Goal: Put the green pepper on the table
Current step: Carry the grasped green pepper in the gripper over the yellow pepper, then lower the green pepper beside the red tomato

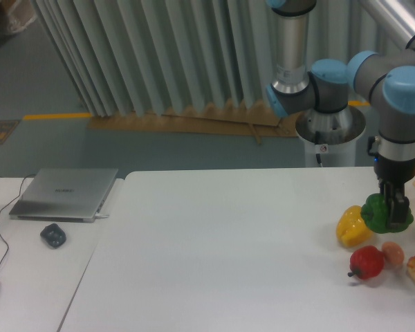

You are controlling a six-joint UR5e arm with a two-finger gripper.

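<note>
One end effector is clamped on the green pepper, holding it above the white desk at the right, just beside the yellow pepper, with a red fruit nearer.

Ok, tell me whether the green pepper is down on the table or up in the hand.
Up in the hand: the green pepper is gripped beside the yellow pepper. Whether it touches the table cannot be told.

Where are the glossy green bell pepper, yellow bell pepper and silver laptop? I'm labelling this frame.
glossy green bell pepper [382, 214], fixed camera, left lobe
yellow bell pepper [350, 226], fixed camera, body centre
silver laptop [66, 193], fixed camera, lid centre
</note>
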